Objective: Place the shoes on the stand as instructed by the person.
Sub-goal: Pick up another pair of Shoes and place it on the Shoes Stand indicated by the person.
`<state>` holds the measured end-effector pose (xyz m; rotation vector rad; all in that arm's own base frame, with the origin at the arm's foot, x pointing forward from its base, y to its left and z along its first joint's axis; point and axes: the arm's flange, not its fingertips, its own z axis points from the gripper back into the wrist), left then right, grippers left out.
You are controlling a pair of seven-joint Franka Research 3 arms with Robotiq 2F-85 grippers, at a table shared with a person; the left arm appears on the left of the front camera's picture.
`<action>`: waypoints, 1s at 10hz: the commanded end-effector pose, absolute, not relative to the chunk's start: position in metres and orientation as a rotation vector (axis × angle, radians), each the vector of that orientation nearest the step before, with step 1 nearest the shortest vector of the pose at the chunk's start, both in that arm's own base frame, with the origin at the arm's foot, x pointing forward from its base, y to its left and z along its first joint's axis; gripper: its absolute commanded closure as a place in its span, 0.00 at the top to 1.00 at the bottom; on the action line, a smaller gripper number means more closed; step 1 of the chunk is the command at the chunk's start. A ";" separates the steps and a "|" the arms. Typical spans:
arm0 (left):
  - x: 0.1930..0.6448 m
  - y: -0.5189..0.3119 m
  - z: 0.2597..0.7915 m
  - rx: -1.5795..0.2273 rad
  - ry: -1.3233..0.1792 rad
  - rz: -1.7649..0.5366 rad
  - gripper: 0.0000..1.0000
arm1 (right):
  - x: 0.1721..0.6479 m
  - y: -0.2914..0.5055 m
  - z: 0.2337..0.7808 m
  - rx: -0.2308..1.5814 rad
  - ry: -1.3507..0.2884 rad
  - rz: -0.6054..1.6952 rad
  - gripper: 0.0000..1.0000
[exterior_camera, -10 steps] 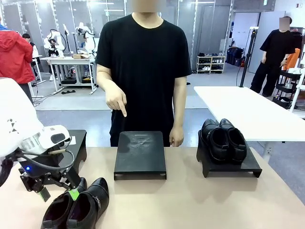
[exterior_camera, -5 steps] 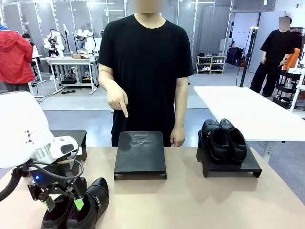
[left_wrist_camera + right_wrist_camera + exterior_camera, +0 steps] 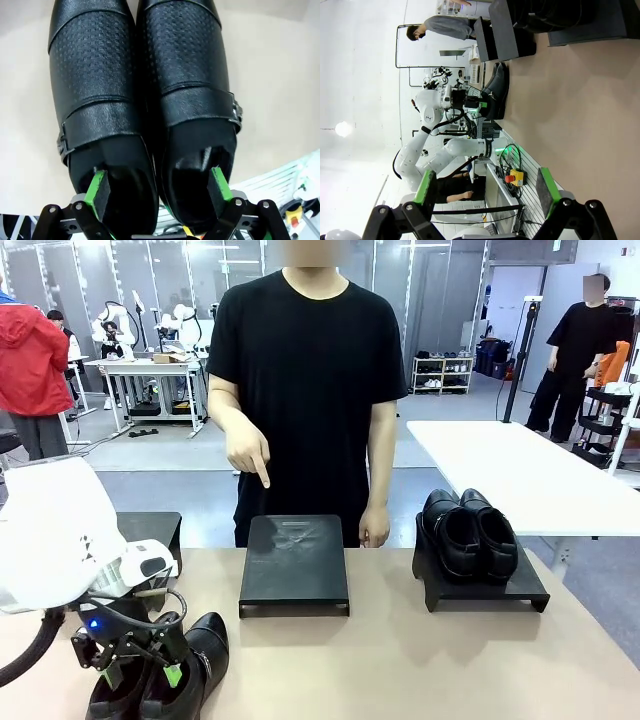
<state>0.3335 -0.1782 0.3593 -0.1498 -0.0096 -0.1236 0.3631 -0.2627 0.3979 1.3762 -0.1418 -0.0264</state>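
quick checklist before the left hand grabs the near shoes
1. left hand open, its pads one inside each shoe of the near pair: ok
2. pair side by side, touching: ok
3. middle stand top bare: ok
4. person's hand points down at middle stand: ok
5. pads deep enough for a firm pinch: cannot tell
6. right hand open, away from the pair: ok
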 end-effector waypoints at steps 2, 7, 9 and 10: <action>0.343 -0.177 0.335 -0.125 0.018 -0.115 1.00 | 0.360 -0.262 0.399 1.371 -0.134 -0.018 1.00; 0.348 -0.176 0.331 -0.072 0.040 -0.107 0.00 | 0.360 -0.262 0.399 1.371 -0.134 -0.018 1.00; 0.349 -0.174 0.330 -0.070 0.043 -0.090 0.04 | 0.360 -0.262 0.399 1.371 -0.134 -0.018 1.00; 0.349 -0.174 0.333 -0.072 0.041 -0.090 0.00 | 0.360 -0.262 0.399 1.371 -0.134 -0.018 1.00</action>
